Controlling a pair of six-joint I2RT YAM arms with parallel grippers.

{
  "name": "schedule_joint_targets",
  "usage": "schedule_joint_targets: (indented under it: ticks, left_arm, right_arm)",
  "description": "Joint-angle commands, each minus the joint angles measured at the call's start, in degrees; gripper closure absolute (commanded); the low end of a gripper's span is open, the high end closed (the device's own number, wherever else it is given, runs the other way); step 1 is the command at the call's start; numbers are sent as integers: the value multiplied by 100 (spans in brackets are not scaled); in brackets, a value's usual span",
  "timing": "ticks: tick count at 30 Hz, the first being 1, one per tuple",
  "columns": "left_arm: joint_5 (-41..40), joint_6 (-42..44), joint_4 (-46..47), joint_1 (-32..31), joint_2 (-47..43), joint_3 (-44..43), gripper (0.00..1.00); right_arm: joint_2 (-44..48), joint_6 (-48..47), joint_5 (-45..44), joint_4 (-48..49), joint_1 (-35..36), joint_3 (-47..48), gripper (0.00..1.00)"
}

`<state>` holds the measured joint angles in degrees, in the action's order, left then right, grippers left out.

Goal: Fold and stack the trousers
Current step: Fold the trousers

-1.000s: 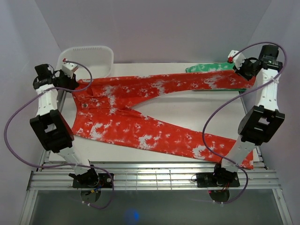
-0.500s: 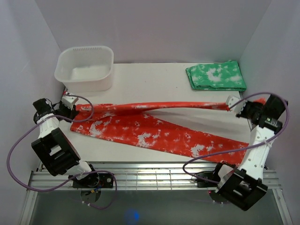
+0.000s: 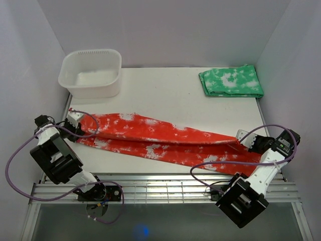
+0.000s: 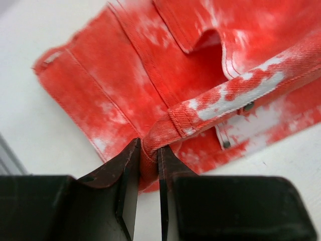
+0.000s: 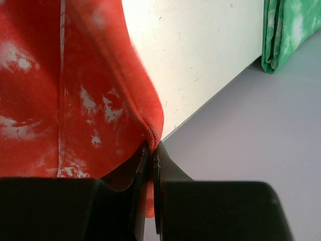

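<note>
red-orange tie-dye trousers (image 3: pixel 160 140) lie stretched across the near half of the white tabletop (image 3: pixel 165 95), one leg laid over the other, so the pair forms a long band slanting from the waist at the left down to the cuffs at the right. the left hand (image 4: pixel 148 165) is closed to a narrow gap, pinching a fold of the waistband, with a metal rivet showing just beyond on the band. the right hand (image 5: pixel 152 150) is pressed fully shut on the edge of the cloth at the cuff end, close to the tabletop's right edge. a white plastic tub (image 3: pixel 90 73) stands at the far left corner, and a folded green cloth (image 3: pixel 230 83) with white blotches lies at the far right corner. both sit well apart from the trousers.
</note>
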<state>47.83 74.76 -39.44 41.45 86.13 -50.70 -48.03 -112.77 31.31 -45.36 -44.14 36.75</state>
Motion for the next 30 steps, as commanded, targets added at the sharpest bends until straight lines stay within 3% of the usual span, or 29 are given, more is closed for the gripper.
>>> schedule_joint_targets:
  ticks: [1, 5, 9, 12, 13, 16, 17, 19, 20, 22, 23, 26, 30]
  left_arm:
    - [182, -690, 87, 39, 333, -1202, 100]
    - [235, -534, -344, 30, 668, -1662, 100]
    - [69, 20, -679, 38, 607, -1383, 100]
    - [-203, 424, -749, 38, 423, -988, 96]
    - [-378, 469, -758, 38, 344, -925, 82]
    - [-416, 627, -1055, 152, 352, -1012, 73]
    - [-363, 653, -1170, 222, 370, -1108, 65]
    - [-188, 785, -1677, 424, 422, -1563, 58]
    - [-13, 951, -1916, 573, 483, -1757, 51]
    - [173, 1058, -2514, 714, 536, -2362, 50]
    - [348, 1093, -2699, 828, 589, -2557, 38]
    - [585, 1233, -3376, 865, 633, -3198, 35]
    - [963, 998, -3422, 847, 458, -3447, 27]
  right_arm:
    - [-338, -805, -54, -234, -60, 657, 92]
    - [-339, -1044, -476, -667, -86, 632, 92]
    - [152, -1483, -582, -964, -95, 184, 92]
    - [845, -2029, -933, -1544, -95, -229, 68]
    - [944, -2047, -969, -1572, -95, -282, 45]
    - [831, -1925, -829, -1721, -95, 15, 35]
    - [700, -1863, -802, -1895, -103, 181, 33]
    - [304, -1645, -819, -1985, -104, 691, 9]
    - [173, -1573, -837, -1994, -112, 850, 7]
    - [-205, -1449, -811, -2072, -173, 1385, 2]
    - [-337, -1484, -802, -2290, -296, 1579, 10]
    - [-733, -1581, -583, -2442, -542, 2238, 10]
    - [-1076, -1275, -223, -2320, -640, 2836, 10]
